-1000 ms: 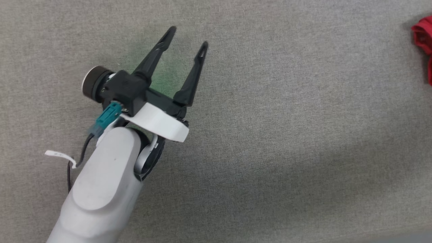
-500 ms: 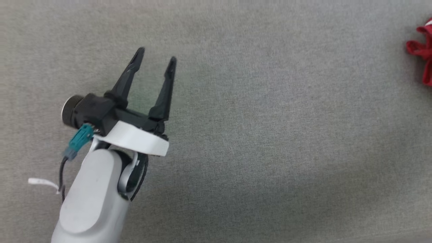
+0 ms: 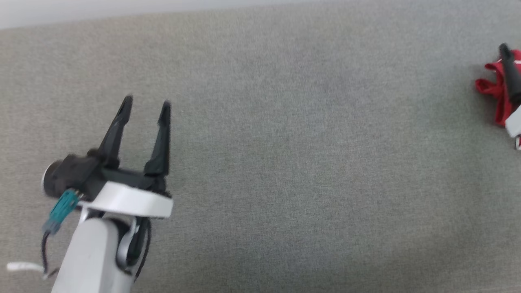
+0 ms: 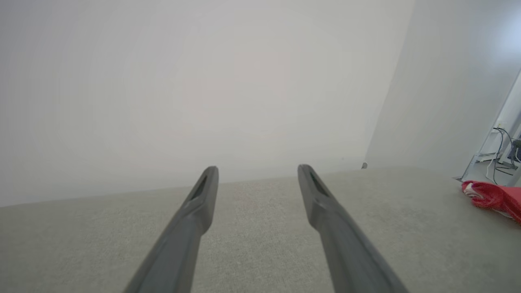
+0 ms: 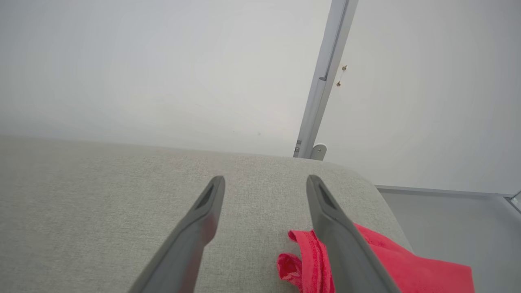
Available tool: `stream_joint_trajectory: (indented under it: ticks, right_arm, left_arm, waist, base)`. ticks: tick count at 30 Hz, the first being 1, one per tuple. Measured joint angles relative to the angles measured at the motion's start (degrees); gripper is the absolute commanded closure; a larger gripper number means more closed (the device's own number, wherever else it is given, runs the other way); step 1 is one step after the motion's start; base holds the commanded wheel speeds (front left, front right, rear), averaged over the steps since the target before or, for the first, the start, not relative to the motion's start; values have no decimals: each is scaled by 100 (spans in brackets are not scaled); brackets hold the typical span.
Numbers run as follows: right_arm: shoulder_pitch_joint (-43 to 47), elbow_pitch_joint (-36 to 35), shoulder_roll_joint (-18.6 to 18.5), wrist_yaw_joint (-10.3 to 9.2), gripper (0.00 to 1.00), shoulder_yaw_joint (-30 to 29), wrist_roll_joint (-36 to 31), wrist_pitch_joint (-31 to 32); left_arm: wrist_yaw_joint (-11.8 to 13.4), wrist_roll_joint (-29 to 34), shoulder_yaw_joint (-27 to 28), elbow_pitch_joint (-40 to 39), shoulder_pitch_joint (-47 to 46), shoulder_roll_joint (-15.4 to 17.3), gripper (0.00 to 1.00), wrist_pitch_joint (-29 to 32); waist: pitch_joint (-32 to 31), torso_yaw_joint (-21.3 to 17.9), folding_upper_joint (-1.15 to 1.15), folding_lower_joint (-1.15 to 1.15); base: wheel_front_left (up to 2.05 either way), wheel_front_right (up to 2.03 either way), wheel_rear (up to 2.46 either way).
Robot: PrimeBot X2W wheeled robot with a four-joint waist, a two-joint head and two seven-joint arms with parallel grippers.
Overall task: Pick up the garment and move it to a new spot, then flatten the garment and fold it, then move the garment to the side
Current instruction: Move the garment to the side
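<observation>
Head view placed the garment (image 3: 490, 87) at the far right edge of the frame, a bunched red heap on the grey fabric surface (image 3: 285, 142), neither flat nor folded. Right wrist view put it at the lower right, by the surface's rounded corner, with the right tool (image 5: 265, 179) over its near edge. We judged that this fitted either a reach to lift the heap or a release at a fresh spot. Either way, a good hold would mean lowering both fingers around a raised fold and closing fully before any pull, lest the cloth drag. That tool stood fairly wide and held nothing. One finger crossed the red cloth, though we could not tell whether it touched. The left tool (image 3: 147, 101), at the lower left of the head view, was likewise spread and empty above bare surface, well apart from the garment.
</observation>
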Motion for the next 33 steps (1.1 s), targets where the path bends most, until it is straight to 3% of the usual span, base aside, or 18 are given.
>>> stream_joint_trajectory:
  ticks: [10, 19, 33]
  right_arm:
    - [1713, -1552, 501, 0, 0, -1335, -1010, -5]
    - [3120, -2488, 1065, 0, 0, -2523, -1718, -5]
    - [4485, -3468, 1830, -1, 0, -3500, -2131, -5]
  left_arm:
    - [0, 115, 591, -439, 966, -154, 0, -1]
    - [0, 256, 1078, -660, 1710, -311, 0, 0]
    - [0, 343, 1669, -869, 2530, -599, 0, -1]
  waist:
    - [-466, 52, 0, 0]
    - [-790, 163, 0, 0]
    - [-1096, 413, 0, 0]
  base:
    - [0, 0, 0]
    - [0, 0, 0]
    - [0, 0, 0]
